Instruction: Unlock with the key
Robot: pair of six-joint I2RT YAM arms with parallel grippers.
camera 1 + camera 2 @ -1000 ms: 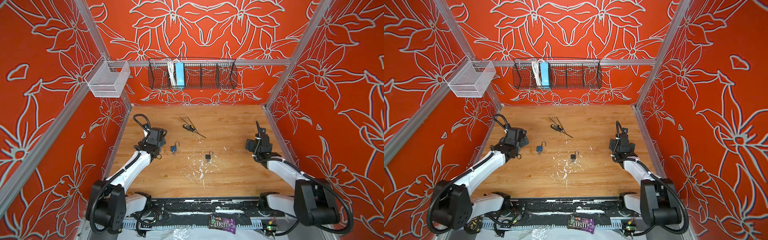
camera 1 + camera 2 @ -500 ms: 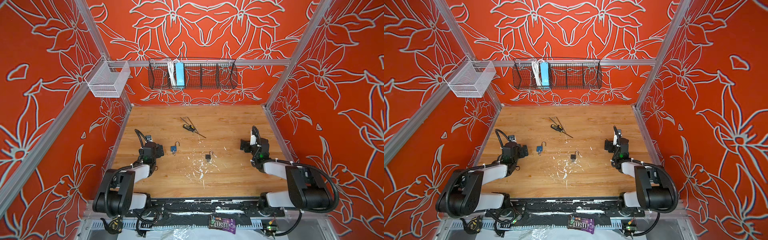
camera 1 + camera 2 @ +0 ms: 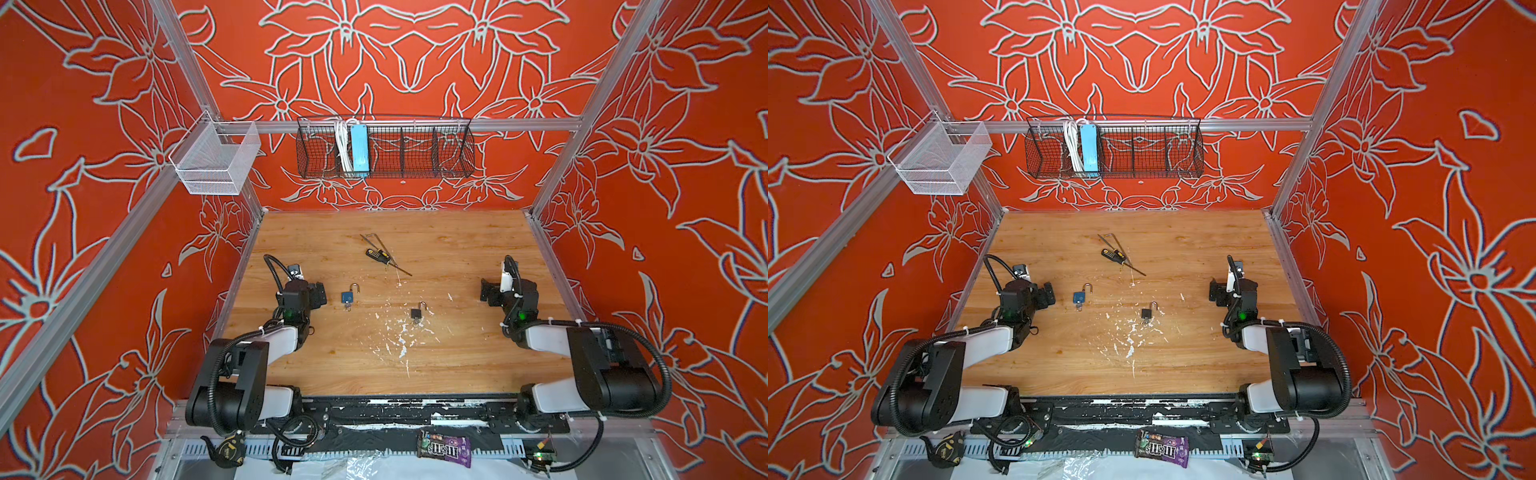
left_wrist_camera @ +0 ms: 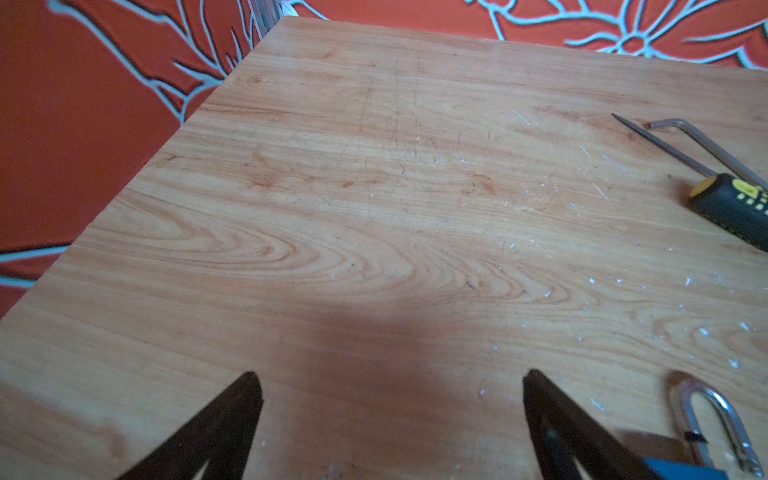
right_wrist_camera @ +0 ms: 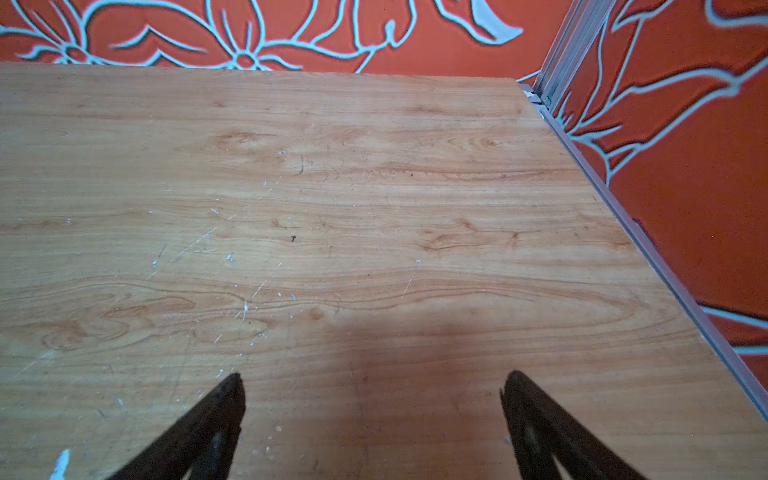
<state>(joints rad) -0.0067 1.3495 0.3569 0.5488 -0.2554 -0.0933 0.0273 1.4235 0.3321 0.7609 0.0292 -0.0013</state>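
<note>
Red floral walls close in a wooden table (image 3: 457,365) flecked with white scuffs. At its left side the left gripper (image 3: 319,290) sits low over the wood, its fingers (image 4: 245,399) spread wide with nothing between them. Just beside it, toward the middle, lies the blue padlock (image 3: 348,296). Its shackle looks sprung out of the body, and a small key (image 3: 348,307) seems to stick out of its base (too small to be sure). Farther back lie a screwdriver (image 3: 379,255) and a hex key (image 3: 371,238), close together. Right of centre lies a black padlock (image 3: 415,312), its shackle also looking open. Well apart from it, at the right side, the right gripper (image 3: 487,291) hangs low, its fingers (image 5: 228,399) likewise spread and empty. Judging by the shackles, the unlocking looks done or nearly so, and neither arm is engaged with a lock. If a turn remains, the next move calls for one gripper to steady the blue body while the other pinches the key and twists it, a fine grasp on a thin part.
</note>
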